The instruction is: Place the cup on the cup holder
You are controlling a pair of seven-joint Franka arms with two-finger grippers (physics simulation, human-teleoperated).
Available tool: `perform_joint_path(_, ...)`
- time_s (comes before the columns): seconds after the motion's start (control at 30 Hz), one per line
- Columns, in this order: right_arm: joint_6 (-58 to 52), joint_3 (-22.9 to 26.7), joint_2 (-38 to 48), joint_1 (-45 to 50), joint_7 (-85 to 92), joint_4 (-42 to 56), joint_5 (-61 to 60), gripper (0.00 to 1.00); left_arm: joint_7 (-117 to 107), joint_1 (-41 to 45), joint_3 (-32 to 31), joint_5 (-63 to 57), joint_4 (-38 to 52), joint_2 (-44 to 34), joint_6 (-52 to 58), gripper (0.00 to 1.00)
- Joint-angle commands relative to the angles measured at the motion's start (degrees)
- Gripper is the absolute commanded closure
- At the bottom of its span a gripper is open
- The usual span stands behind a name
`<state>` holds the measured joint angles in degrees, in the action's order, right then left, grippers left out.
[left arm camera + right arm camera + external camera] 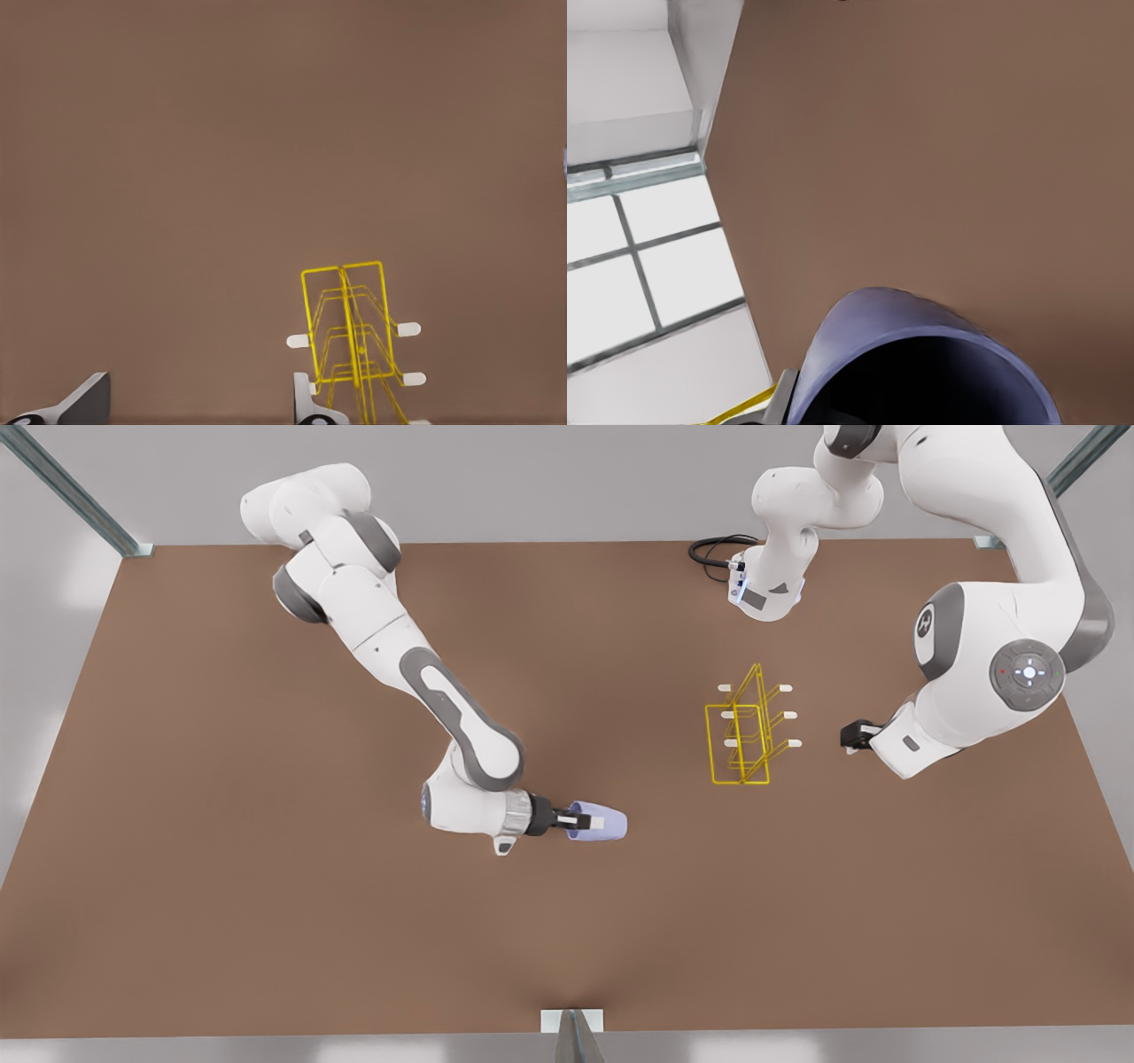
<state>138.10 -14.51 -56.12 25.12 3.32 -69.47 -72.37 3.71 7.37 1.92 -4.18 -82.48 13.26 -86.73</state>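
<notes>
Two arms over one brown table (266,921); the right gripper (578,821), on the front view's left, is clenched on the cup (601,821), one finger inside the rim and one outside, the cup held sideways with its long axis level and its narrow base pointing toward the front view's right. The cup's open mouth (921,372) faces the right wrist camera. The cup holder (744,731) stands upright on the table, well apart from the cup, up and to the front view's right of it, white-tipped pegs sticking out both sides. The left gripper (852,735) waits just beside the rack (350,332), fingers (84,400) spread and empty. Likely next: carry the cup across and turn its mouth onto a peg. Grey walls, metal frame posts at the table corners
</notes>
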Motion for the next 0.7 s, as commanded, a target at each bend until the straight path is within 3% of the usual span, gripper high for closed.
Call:
perform_joint_path(0.0, 0.15, 0.27, -1.97, 0.63, 6.08, 1.7, -7.17, 0.79, -1.08, 0.01, 0.01, -0.03, -0.04, 0.36, -0.02, 0.0)
perform_joint_path(0.3, 0.85, 0.36, -6.98, 0.72, 15.75, 4.07, -10.16, 0.75, -1.87, 0.01, -0.08, -0.03, 0.04, 0.63, -0.02, 0.0)
perform_joint_path(0.37, 0.85, 0.36, -7.33, 0.72, 15.75, 4.25, -10.16, 0.38, -1.96, 0.1, -0.16, -0.03, -0.04, 0.63, -0.02, 0.0)
perform_joint_path(0.43, 0.85, 0.62, -7.33, 0.72, 15.75, 4.25, -10.16, 0.11, -1.96, 0.1, -0.25, -0.03, -0.04, 0.71, -0.1, 0.0)
perform_joint_path(0.47, 0.77, 0.71, -7.25, 0.64, 15.75, 4.08, -10.16, 0.06, -1.96, 0.1, -0.25, -0.03, -0.04, 0.71, -0.1, 0.0)
perform_joint_path(0.67, -2.92, 2.73, -3.73, -3.23, 18.3, -1.72, -5.86, 0.07, -2.13, 0.19, -0.43, -0.03, -0.04, 0.71, -0.1, 0.0)
